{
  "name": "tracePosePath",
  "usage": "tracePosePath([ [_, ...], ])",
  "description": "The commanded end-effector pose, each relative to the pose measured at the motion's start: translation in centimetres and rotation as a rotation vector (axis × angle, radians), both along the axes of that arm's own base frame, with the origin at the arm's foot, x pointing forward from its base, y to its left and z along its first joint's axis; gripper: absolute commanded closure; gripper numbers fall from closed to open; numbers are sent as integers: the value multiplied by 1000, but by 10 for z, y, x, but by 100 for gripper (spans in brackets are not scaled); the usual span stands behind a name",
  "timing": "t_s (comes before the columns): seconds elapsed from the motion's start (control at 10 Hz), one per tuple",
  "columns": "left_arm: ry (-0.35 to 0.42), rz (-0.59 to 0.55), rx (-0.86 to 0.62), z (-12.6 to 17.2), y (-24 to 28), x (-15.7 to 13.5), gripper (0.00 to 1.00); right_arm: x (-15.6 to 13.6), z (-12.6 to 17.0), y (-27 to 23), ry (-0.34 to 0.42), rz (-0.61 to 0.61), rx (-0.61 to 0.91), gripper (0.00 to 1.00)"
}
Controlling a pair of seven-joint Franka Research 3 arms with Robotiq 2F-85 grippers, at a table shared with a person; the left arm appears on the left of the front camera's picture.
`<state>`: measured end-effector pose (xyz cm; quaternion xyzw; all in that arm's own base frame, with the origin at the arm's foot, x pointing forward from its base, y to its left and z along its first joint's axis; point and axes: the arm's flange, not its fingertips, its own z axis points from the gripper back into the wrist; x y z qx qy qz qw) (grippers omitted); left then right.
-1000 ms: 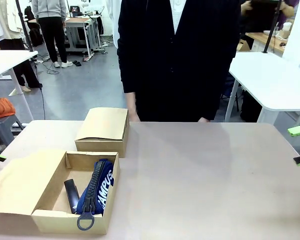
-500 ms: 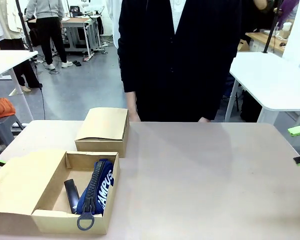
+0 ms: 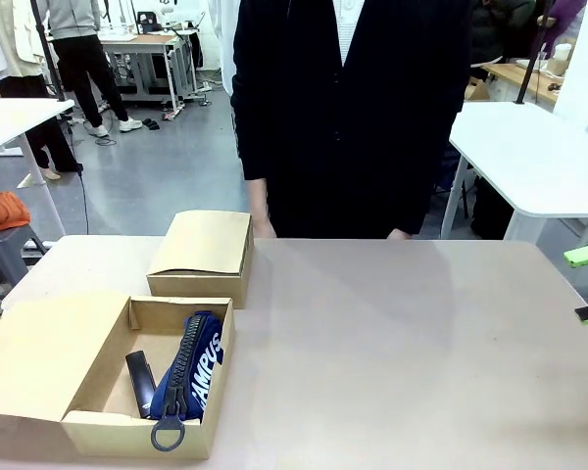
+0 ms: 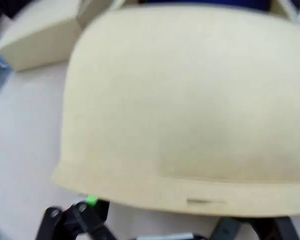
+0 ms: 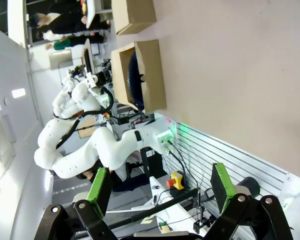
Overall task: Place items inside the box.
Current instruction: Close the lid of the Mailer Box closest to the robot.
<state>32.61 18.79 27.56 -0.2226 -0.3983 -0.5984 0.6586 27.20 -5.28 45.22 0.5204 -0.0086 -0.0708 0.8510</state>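
A: Two cardboard boxes sit toward the table's [image 3: 392, 333] left edge. Open box [image 3: 98, 377] at the near-left corner holds the navy pouch [image 3: 198, 367], lettering up, with the black stapler [image 3: 140, 377] just beside it.

B: Closed box [image 3: 204, 253]?

A: Behind the open one, near the far edge, where a person [image 3: 348, 108] stands.

B: Claws?

A: Right claw [image 5: 160, 187] has its fingers spread wide, nothing between them. Left claw [image 4: 155, 235] hangs close over the open box's flap [image 4: 190, 105]; its fingers stand wide open.
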Motion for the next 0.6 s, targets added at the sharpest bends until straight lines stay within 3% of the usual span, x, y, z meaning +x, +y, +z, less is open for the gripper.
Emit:
tracePosePath([
  [0.0, -43, -36, -125, -54, 24, 15, 4, 1, 1, 1, -24, 9, 23, 0],
  [0.3, -41, -22, -309, -29, 18, 7, 4, 1, 1, 1, -24, 9, 23, 0],
  [0.5, -95, -12, -359, 4, 2, -12, 4, 1, 1, 1, -24, 9, 23, 0],
])
